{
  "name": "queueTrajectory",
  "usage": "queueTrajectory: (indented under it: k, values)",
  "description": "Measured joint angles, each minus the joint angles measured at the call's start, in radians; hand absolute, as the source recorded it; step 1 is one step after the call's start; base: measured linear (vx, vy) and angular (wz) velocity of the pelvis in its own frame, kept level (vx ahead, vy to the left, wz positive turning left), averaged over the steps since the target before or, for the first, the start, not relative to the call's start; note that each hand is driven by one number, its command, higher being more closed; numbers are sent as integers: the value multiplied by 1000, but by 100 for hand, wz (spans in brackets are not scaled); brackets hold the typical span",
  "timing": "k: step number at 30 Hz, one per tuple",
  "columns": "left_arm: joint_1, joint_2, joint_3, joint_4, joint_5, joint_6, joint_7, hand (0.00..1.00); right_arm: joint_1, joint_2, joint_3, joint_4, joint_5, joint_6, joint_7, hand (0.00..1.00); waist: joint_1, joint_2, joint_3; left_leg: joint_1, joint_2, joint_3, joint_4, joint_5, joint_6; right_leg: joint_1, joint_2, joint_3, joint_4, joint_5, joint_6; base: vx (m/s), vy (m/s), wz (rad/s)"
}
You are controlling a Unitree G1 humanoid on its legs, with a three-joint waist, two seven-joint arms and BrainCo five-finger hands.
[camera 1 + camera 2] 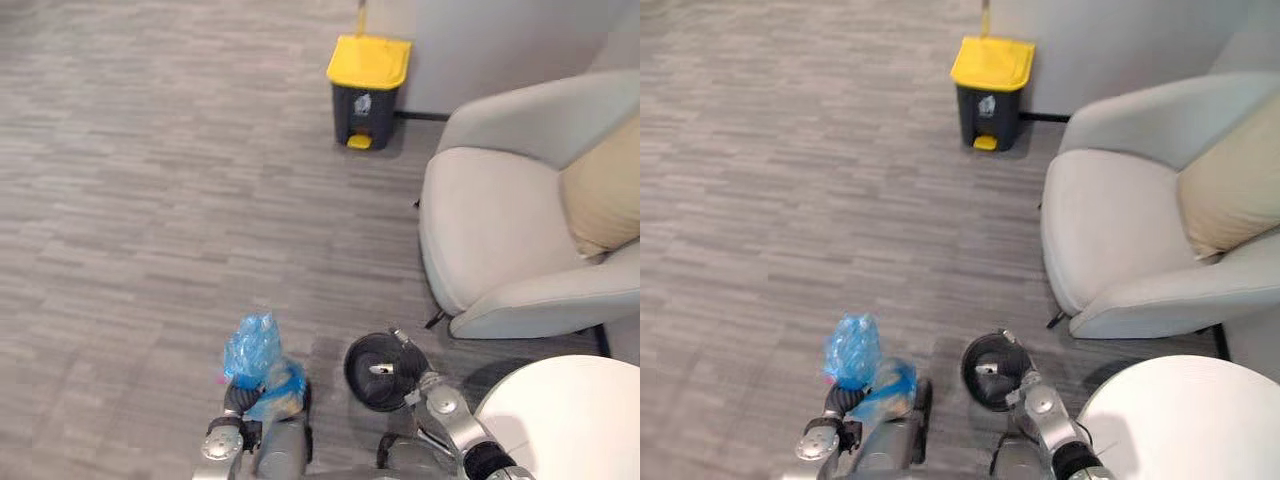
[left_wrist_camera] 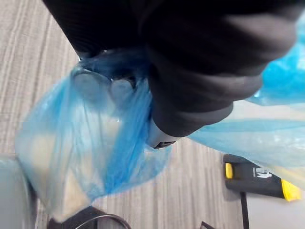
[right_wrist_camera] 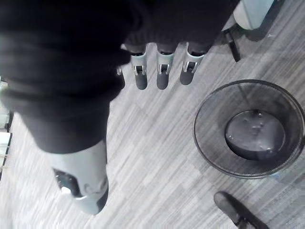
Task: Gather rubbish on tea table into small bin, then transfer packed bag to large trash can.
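Left hand (image 2: 190,86): my fingers are curled round the bag's bunched neck.
Bag (image 1: 258,360): hangs from that hand. Probably soft, light and slippery, so the neck is the best hold.
Right hand (image 3: 162,76): fingers straight, empty, beside the bin (image 3: 214,148).
Can (image 1: 368,65): well ahead.

- Soft, even indoor light is falling across the grey floor (image 1: 150,200), with no glare anywhere.
- The armchair (image 1: 500,230) is casting a faint shadow under its seat.
- The white table (image 1: 570,420) is showing brightest.
- The thin blue bag (image 2: 86,143) is letting light through.
- The left robot hand (image 2: 200,71) is sitting in shade.
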Motion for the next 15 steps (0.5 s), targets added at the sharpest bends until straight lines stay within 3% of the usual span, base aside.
queueTrajectory:
  k: [1, 2, 3, 4, 5, 6, 7, 9, 10, 12, 14, 15]
  values:
    - [3, 0, -5, 0, 0, 0, 0, 100, 3, 0, 0, -1, 1, 0, -2, 0, -1, 5, 1, 0, 5, -1, -3, 14, -5, 11, 7, -13, -5, 5, -3, -165, -57, 66]
    - [2, 2, -15, -5, 0, 0, 1, 100, 12, 0, -6, -1, 1, 1, -2, 0, -12, 8, 2, -8, 4, 4, -37, 98, -39, 17, 5, -57, -12, 13, -15, -207, -51, 94]
    - [-12, 2, -24, -10, 0, -1, 1, 100, 20, 7, -32, -5, 1, 1, -2, 0, -18, 0, -1, -13, -8, 22, -88, 155, -101, 8, -20, -99, -29, 26, -29, -228, -39, 97]
    - [-23, 0, -29, -12, 1, 0, -1, 100, 22, 10, -43, -6, 1, 2, -2, 0, -18, -5, 2, -26, -11, 53, -60, 141, -92, 0, -31, -115, -30, 33, -33, -222, -10, 80]
    - [-29, -2, -30, -16, 1, -1, -1, 100, 30, 10, -76, -11, 2, 7, -5, 0, -17, -19, 8, -52, -24, 121, 63, 47, -20, -6, -61, -137, -30, 46, -29, -146, 1, 66]
    - [-29, -1, -28, -18, 1, -1, 0, 100, 44, 3, -84, -28, 3, 19, -6, 0, -19, -29, 9, -59, -25, 155, 189, -62, 17, -13, -87, -155, -30, 56, -20, -141, 37, 64]
    - [-29, -1, -29, -18, 1, -1, 0, 100, 53, -1, -85, -38, 2, 20, -6, 0, -20, -28, 8, -55, -16, 167, 239, -114, 13, -14, -94, -165, -30, 62, -16, -113, 110, 60]
    - [-30, -1, -28, -17, 1, -1, 0, 100, 68, -3, -102, -40, 2, 21, -3, 0, -26, -12, 2, -27, 47, 239, 318, -244, 50, -17, -107, -208, -17, 73, 3, -87, 191, 52]
    - [-28, -1, -29, -17, 1, -1, 0, 100, 69, -5, -104, -40, 2, 21, -3, 0, -26, -7, 1, -28, 48, 250, 314, -255, 53, -14, -104, -219, -13, 75, 10, -71, 168, 47]
    - [-33, 15, -34, -16, 2, 1, -1, 100, 73, 14, -116, -40, 2, 23, -1, 0, -30, -25, -9, -14, 7, 254, 241, -245, 81, -8, -112, -236, -34, 76, 29, -66, 117, 52]
    - [-33, 16, -58, -16, 4, 1, -4, 100, 91, 19, -128, -40, 7, 20, -1, 0, -53, -38, -22, 82, -66, 267, 42, -226, 75, 47, -140, -252, -109, 88, 41, -44, 134, 83]
    - [-28, 13, -58, -16, 5, 0, -8, 100, 91, 19, -132, -40, 7, 20, -1, 0, -62, -35, -28, 102, -78, 275, 2, -224, 73, 62, -140, -251, -131, 88, 39, -3, 132, 92]
